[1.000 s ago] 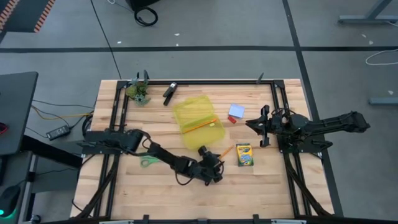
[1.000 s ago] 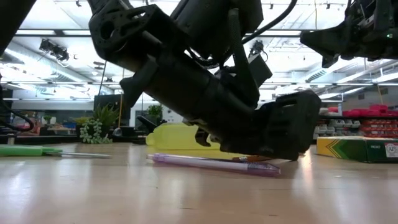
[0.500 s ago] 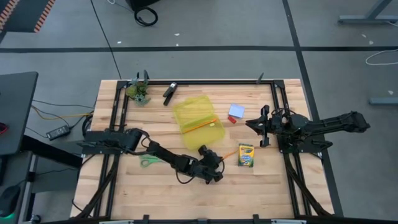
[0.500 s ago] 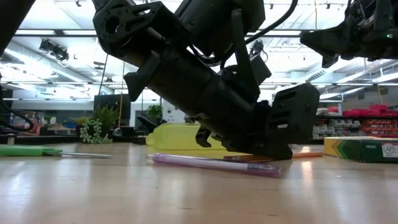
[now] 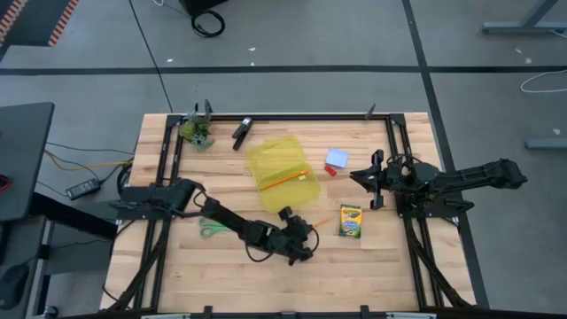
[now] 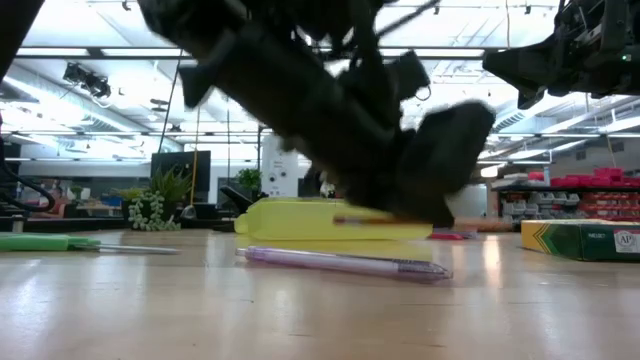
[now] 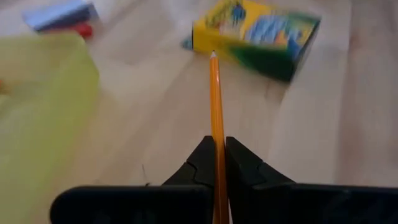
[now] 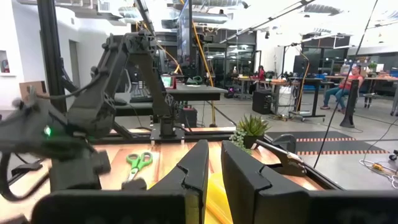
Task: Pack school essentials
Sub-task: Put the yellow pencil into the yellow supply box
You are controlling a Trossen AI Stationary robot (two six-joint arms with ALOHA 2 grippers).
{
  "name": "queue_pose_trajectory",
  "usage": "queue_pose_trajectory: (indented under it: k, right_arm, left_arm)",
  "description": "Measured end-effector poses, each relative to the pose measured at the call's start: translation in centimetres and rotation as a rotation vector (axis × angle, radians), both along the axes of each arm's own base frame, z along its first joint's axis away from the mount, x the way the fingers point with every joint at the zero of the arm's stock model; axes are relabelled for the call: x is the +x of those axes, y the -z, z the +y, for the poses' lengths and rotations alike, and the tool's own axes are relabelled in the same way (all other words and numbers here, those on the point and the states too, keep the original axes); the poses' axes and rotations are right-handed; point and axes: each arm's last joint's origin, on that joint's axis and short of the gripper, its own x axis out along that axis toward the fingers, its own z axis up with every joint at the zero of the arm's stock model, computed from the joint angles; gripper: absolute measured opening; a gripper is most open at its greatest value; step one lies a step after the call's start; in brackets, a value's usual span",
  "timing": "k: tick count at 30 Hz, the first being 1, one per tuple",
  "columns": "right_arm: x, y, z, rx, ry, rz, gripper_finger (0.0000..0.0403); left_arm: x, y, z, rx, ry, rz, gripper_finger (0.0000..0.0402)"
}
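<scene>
A dark, blurred arm hangs low over the wooden table (image 6: 300, 310), just above a purple pen (image 6: 345, 262) lying flat. Behind it sits a yellow pouch (image 6: 300, 218); a green crayon box (image 6: 580, 240) stands at right, green-handled scissors (image 6: 50, 242) at left.

Both arms are dark, nearly black, and built from several jointed segments with thick rounded housings at the joints. Thin black cables run along the left arm and curl in loops near its wrist. The left gripper (image 7: 218, 163) has two matte black fingers with angular, tapered tips, set on a wide black bar. The right gripper (image 8: 211, 165) has two flat black fingers with angular, sloping edges. On the left arm's body a small green light glows.
</scene>
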Motion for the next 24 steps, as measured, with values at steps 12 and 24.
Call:
queue_pose_trajectory:
  k: [12,24]
  right_arm:
    - [0.0,0.1,0.0,0.0,0.0,0.006,0.0051]
    - [0.0,0.1,0.0,-0.001,0.0,0.01,0.0051]
  left_arm:
    - [-0.3,-2.9,1.2,0.057,-0.022,0.023,0.0016]
    - [-1.0,-5.6,4.5,0.148,-0.079,0.141,0.002]
